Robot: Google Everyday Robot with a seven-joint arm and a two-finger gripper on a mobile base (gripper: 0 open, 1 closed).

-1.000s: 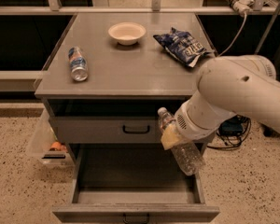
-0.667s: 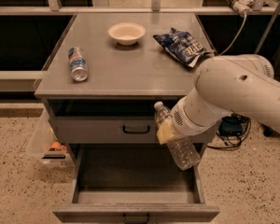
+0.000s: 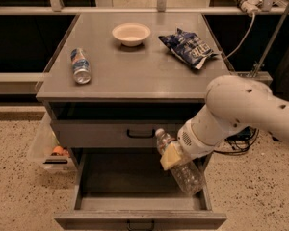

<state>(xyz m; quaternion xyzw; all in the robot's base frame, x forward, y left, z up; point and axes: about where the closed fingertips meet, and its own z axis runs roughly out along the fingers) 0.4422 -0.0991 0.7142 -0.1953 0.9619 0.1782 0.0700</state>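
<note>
Though largely masked by the bulky white arm (image 3: pixel 241 109), can pick out the gripper (image 3: pixel 176 154) in front of the cabinet, above the open btm drawer (image 3: pixel 139 219). Only 1 of the fingers (image 3: pixel 169 157) on show, a yellowish pad; 2nd hidden behind the load. Pinching a clear plastic bottle (image 3: pixel 190 177), tilted, cap up-left, base down-right over the drawer's right side. Can't tell whether base touches drawer. Drawer interior dark, hard to read. Up on the tabletop (image 3: pixel 135 76), well apart from bottle: can (image 3: pixel 80 66) on its side, bowl (image 3: pixel 131 33), blue chip bag (image 3: pixel 189 47).
</note>
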